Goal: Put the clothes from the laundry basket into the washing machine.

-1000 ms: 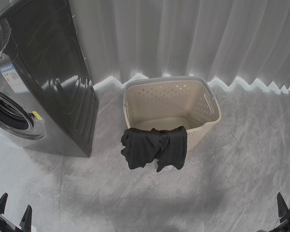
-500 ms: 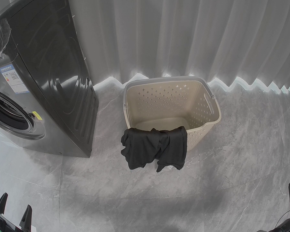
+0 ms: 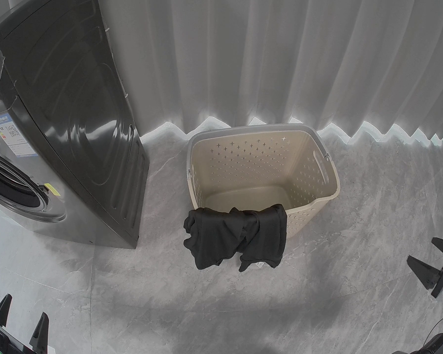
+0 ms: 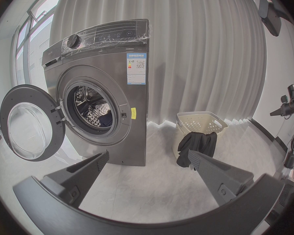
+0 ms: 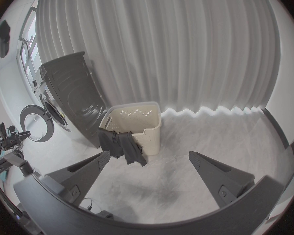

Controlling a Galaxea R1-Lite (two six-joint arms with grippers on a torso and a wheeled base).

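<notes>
Clothes hang over basket rim, right of the washing machine.

Soft, even daylight filters through the white curtain, and a bright jagged strip of light runs along its hem on the grey floor. The dark side of the washing machine carries pale glare streaks. Both wrist views bow strongly toward their edges, with black corners.

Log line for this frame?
garment draped over basket rim | washer door open | left gripper open, empty | right gripper open, empty
</notes>
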